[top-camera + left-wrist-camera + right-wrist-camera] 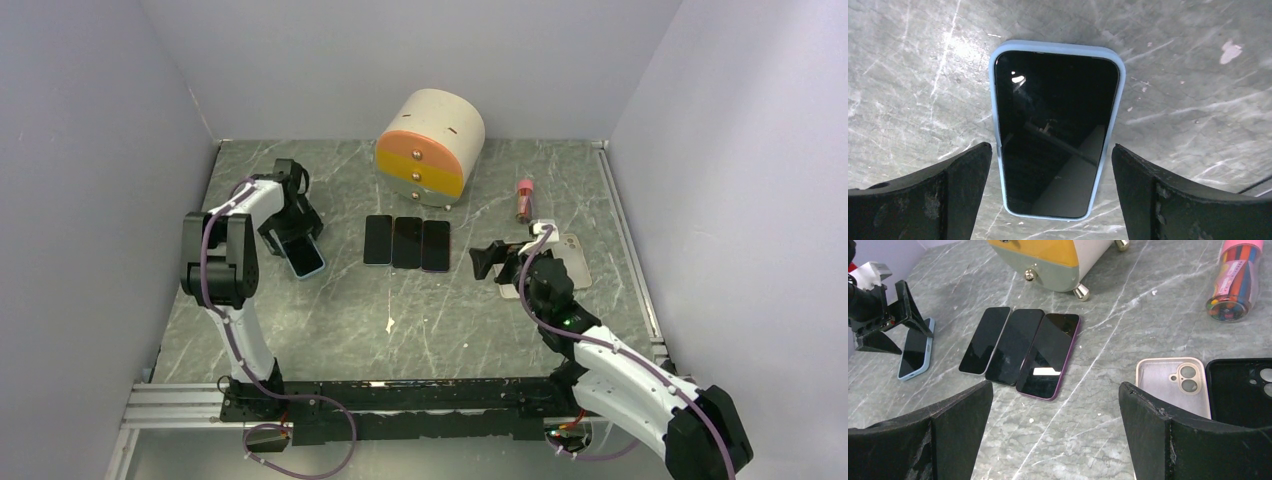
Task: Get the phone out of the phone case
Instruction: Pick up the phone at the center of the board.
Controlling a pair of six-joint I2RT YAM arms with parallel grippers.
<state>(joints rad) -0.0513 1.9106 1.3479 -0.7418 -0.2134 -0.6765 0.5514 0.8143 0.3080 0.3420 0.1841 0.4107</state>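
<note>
The phone [1055, 135] lies screen-up on the tabletop [330, 330] at the left, seated in its light-blue phone case [993, 100]. The left gripper [1052, 149] hovers over it, released, with a finger on either side, apart from the case. The right gripper [1056, 386], also released, hangs at the right near two empty cases [1168, 385].

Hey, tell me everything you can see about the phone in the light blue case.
The phone is a rounded slab with a glossy black screen, dark and facing up. A pale blue case, matte and rubbery-looking, wraps its edges. It lies flat on the grey marbled table, left of a row of three phones. The open left tool hovers over it, fingers either side, not visibly touching.
</note>
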